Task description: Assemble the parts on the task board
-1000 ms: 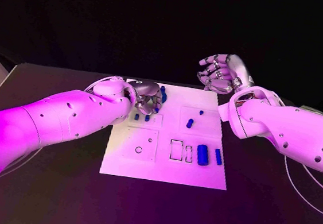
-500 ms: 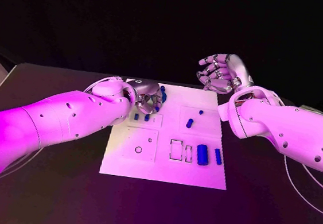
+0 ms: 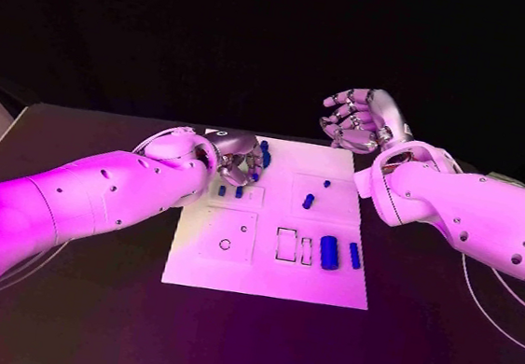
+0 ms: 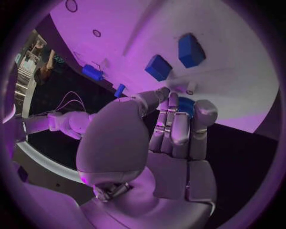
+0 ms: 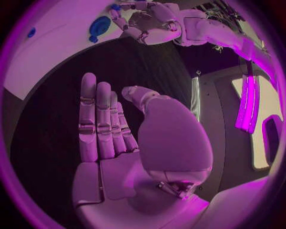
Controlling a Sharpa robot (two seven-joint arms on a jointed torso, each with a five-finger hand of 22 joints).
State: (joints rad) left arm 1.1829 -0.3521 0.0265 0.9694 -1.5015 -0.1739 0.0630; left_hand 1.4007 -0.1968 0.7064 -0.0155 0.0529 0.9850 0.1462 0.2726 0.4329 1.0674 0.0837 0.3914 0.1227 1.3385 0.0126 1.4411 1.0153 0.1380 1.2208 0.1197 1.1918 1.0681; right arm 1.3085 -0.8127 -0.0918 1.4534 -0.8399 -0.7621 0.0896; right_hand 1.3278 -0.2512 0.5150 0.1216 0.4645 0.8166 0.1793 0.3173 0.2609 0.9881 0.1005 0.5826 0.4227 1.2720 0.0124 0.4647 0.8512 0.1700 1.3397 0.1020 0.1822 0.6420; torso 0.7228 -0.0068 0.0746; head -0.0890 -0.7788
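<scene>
Two hands, one at work: the left hand (image 3: 237, 161) hovers over the far left of the task board (image 3: 267, 277), fingers curled round a small blue part (image 4: 185, 106); whether it truly grips it cannot be told. The right hand (image 3: 359, 118) hangs open and empty beyond the board's far right corner. A loose hold could let the part slip or seat crooked.
</scene>
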